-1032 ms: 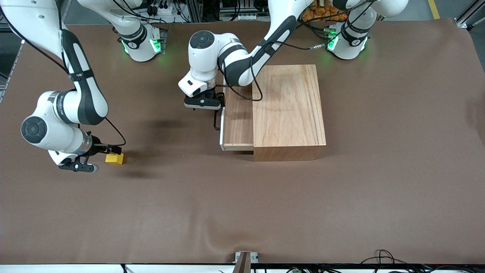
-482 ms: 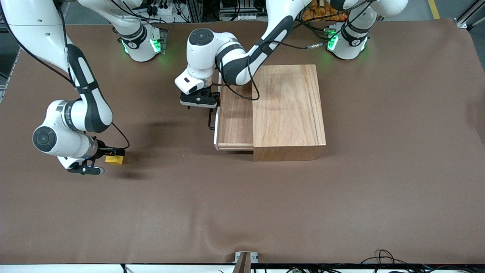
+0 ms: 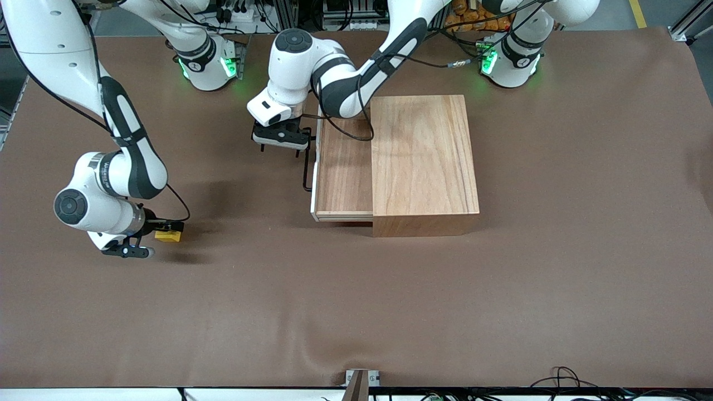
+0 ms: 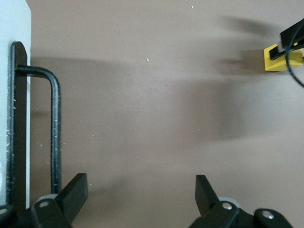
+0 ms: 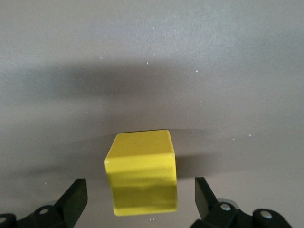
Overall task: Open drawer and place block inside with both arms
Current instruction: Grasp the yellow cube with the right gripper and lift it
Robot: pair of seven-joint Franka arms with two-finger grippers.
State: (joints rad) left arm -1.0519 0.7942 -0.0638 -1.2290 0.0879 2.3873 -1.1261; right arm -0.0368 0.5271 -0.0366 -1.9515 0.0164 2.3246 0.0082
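The light-wood box (image 3: 424,161) stands mid-table. Its drawer (image 3: 342,167) is pulled partly out toward the right arm's end, white front panel and black wire handle (image 3: 305,170) leading. My left gripper (image 3: 278,146) is open just past the handle's end that is farther from the front camera. In the left wrist view the handle (image 4: 56,128) lies outside the open left gripper (image 4: 140,183), beside one finger. The yellow block (image 3: 168,236) sits on the table near the right arm's end. My right gripper (image 3: 165,230) is open around the block (image 5: 142,175), and its fingers do not touch it.
The brown mat (image 3: 356,301) covers the table. The block and the right gripper's fingers also show in the left wrist view (image 4: 280,59). Both green-lit bases stand along the edge farthest from the front camera.
The drawer has slid farther out toward the right arm's end. My left gripper has moved the same way and toward the bases. My right gripper has closed in around the block.
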